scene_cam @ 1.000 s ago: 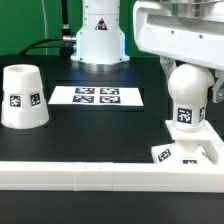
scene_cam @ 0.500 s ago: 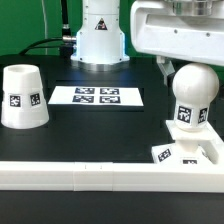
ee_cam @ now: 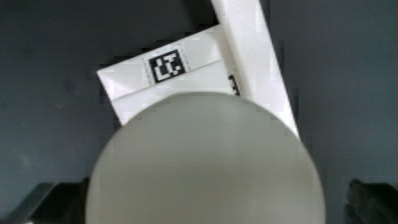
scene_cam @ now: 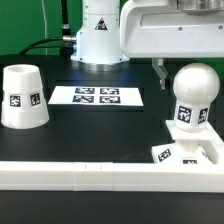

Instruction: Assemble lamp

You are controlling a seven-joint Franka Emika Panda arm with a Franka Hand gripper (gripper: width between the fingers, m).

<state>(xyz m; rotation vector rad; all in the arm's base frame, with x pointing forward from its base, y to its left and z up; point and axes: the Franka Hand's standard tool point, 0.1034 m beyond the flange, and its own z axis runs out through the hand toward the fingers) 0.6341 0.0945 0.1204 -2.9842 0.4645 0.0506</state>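
The white bulb (scene_cam: 193,97), round-headed with a tag on its neck, stands upright on the flat square base (scene_cam: 203,155) at the exterior view's right. My gripper (scene_cam: 188,60) hangs just above the bulb's head, open and holding nothing; one dark finger (scene_cam: 160,68) shows beside the head. In the wrist view the bulb's head (ee_cam: 210,160) fills the middle, and my gripper (ee_cam: 210,206) stands with its dark fingertips (ee_cam: 54,203) apart on either side of it. The base's tagged corner (ee_cam: 169,68) shows beyond the bulb. The cup-like shade (scene_cam: 22,97) stands mouth down at the exterior view's left.
The marker board (scene_cam: 97,96) lies in the middle at the back. A long white rail (scene_cam: 90,172) runs along the front, against the base; it also shows in the wrist view (ee_cam: 249,40). The arm's white pedestal (scene_cam: 98,35) stands behind.
My gripper has moved up a little, staying above the bulb's head. The bulb stays standing on the base.
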